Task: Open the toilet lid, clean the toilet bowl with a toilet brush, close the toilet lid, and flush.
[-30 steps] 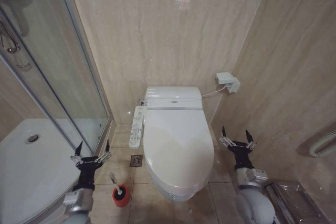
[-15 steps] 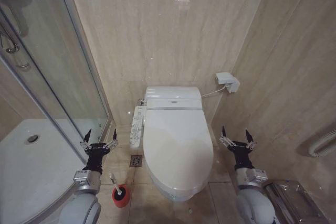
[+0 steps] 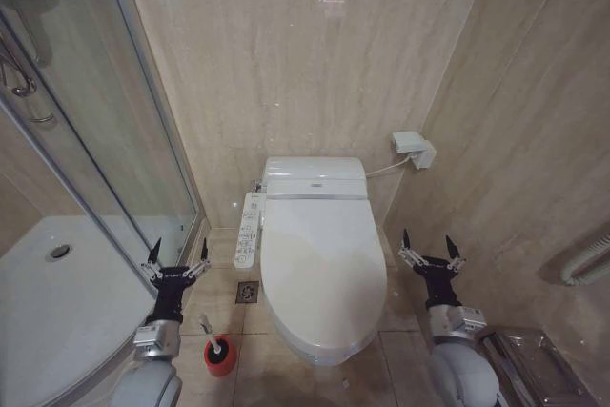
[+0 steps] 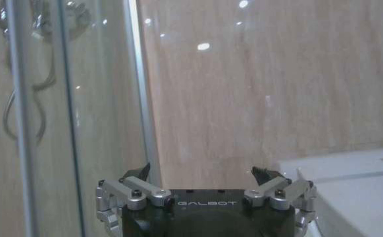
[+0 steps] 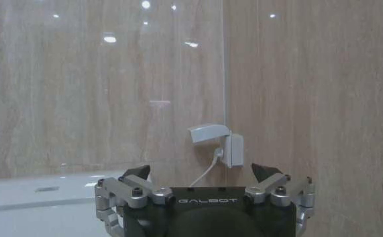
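Observation:
The toilet lid lies shut, glossy white, over the toilet bowl, whose button panel runs along its left side. On the floor left of the bowl, the toilet brush stands by its pale handle in a red cup holder. My left gripper hangs open just above and left of the brush, beside the glass shower wall. It points at the wall in the left wrist view. Right of the bowl my right gripper hangs open and holds nothing; the right wrist view shows it too.
A glass shower enclosure with a white tray fills the left. A wall socket box with a cord sits right of the tank. A floor drain lies between brush and bowl. A metal rack stands at the lower right.
My left gripper has shifted right, from over the shower tray's edge to beside the glass wall above the brush. The right arm has stayed still.

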Motion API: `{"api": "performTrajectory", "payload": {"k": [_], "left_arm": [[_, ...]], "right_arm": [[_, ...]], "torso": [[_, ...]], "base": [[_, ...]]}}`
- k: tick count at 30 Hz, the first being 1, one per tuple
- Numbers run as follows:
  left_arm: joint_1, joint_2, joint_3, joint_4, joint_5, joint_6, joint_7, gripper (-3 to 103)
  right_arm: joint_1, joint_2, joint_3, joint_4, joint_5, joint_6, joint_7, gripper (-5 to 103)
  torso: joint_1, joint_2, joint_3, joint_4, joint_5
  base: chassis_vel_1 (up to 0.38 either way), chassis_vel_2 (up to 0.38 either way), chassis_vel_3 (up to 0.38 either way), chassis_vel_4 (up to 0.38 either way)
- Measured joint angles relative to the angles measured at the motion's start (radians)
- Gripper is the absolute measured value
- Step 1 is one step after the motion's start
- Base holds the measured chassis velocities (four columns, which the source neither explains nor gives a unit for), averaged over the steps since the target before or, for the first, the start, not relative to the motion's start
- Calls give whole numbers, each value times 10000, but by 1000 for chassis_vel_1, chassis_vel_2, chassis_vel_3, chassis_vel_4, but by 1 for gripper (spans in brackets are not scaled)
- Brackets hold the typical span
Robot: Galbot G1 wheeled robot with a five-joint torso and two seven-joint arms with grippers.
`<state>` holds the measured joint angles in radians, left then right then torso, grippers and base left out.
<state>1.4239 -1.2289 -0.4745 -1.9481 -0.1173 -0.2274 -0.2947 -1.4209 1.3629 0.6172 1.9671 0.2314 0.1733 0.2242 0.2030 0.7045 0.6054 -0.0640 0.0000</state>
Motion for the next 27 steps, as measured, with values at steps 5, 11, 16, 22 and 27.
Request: {"api": "performTrajectory", "payload": {"k": [5,11,16,22,27], "left_arm": [[-93,-83,-12,51,-29,-9,-48,100],[-80,-190,15,-109,231,-4,-48,100],[-51,-229,28,-84,274,-33,-47,100],[-93,-261,59,10,283,-72,-43,100],[-166,-310,166,133,338,-121,-43,100]], "right_arm": [[-1,0,0,-1,-3,0,0,100],[0,0,0,0,-6,0,1,100],[-1,0,0,0,-6,0,1,100],[-1,0,0,0,-7,0,0,100],[5,0,0,0,-7,0,0,100]], "torso": [[0,0,0,0,0],[-1,0,0,0,0],[-4,1,-1,-1,1],[-3,1,-1,0,1],[10,-3,4,2,0]], "base": [[0,0,0,0],[0,0,0,0],[-7,11,11,-8],[-100,107,129,-124],[-128,143,130,-134]]}}
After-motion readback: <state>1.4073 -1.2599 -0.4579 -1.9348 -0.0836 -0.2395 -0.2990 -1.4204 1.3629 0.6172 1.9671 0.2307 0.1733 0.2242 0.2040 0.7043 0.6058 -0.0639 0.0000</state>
